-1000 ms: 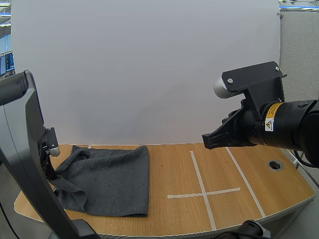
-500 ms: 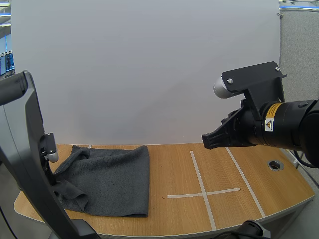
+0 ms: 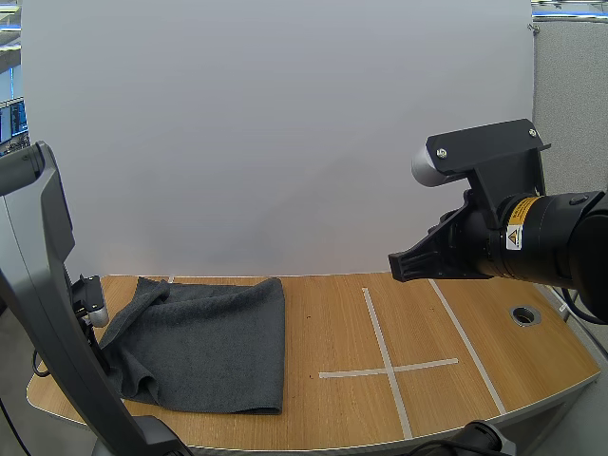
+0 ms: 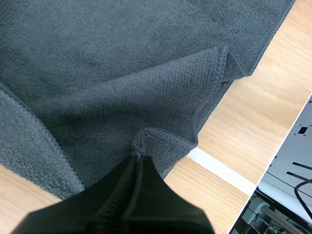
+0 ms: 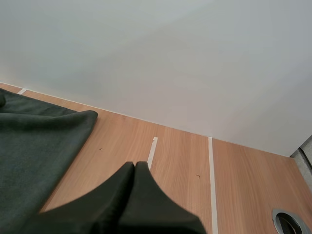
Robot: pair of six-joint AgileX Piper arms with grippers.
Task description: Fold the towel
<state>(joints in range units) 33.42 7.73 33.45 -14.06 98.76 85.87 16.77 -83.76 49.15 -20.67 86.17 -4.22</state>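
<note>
A dark grey towel (image 3: 204,342) lies on the left part of the wooden table (image 3: 494,366), its left edge rumpled and doubled over. In the left wrist view my left gripper (image 4: 137,158) is shut on a small raised fold of the towel (image 4: 122,97), just above the table beside a strip of white tape (image 4: 219,168). My right gripper (image 3: 394,267) hangs high over the table's middle right, its fingers together as one wedge with nothing in them. From the right wrist view the right gripper (image 5: 134,165) points towards the bare table and back wall to the right of the towel, well clear of it.
White tape lines (image 3: 385,366) form a cross on the right half of the table. A round metal-rimmed hole (image 3: 524,314) sits near the right edge. A plain white wall (image 3: 285,142) closes the back. My left arm's column (image 3: 47,313) stands at the table's left edge.
My left arm has shifted left and lower, and the lifted left edge of the towel has come down with it. The right arm has stayed where it was.
</note>
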